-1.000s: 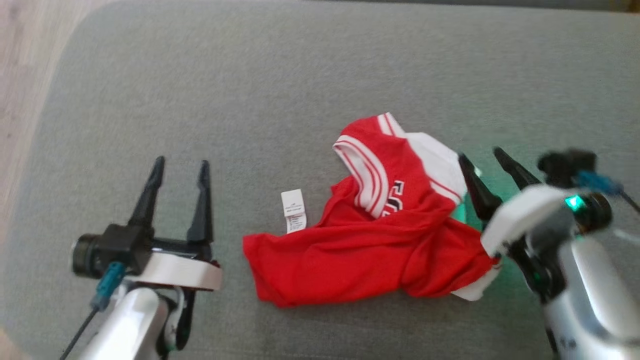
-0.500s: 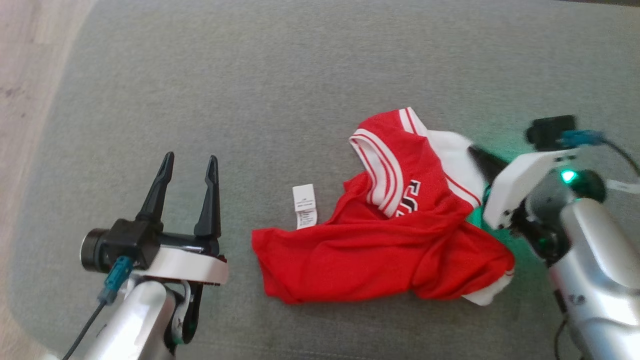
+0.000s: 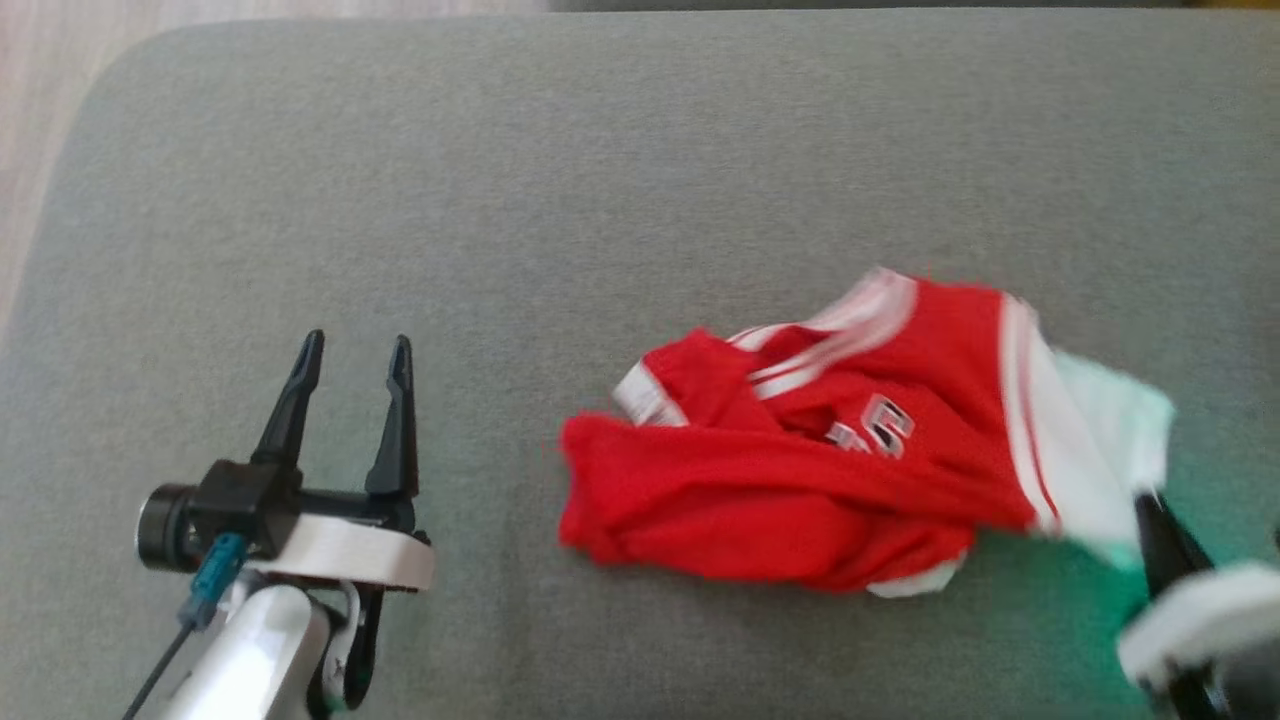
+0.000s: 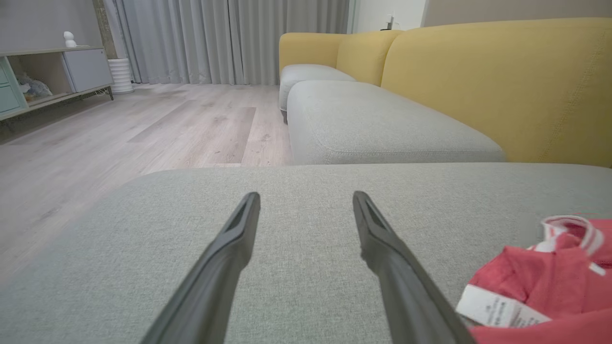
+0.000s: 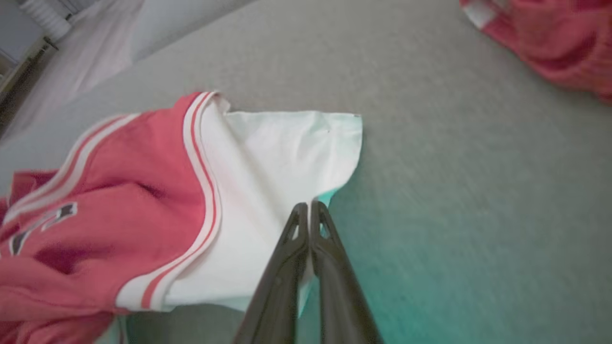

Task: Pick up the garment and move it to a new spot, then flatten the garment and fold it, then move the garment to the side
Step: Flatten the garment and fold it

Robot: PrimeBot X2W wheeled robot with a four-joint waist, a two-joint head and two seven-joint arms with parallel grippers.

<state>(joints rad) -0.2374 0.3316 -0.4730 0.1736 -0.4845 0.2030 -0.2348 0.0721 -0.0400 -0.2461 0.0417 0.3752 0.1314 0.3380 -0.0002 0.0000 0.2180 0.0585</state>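
The garment is a red jersey with white sleeves and striped trim, lying crumpled on the grey cushion right of centre. My right gripper sits at the lower right, shut on the edge of the white sleeve. In the right wrist view its fingers are pressed together on that white sleeve, with the red body to the left. My left gripper hovers open over bare cushion, left of the garment and apart from it. The left wrist view has the garment and its white label at the lower right.
Wooden floor lies past the cushion's rounded left edge. In the left wrist view a second grey seat and a yellow sofa back stand beyond the cushion. Green light from the right wrist tints the cushion.
My right gripper has shut on the white sleeve and drawn back toward the lower right. The garment has swung and stretched rightward, its label still showing. The left gripper stays open.
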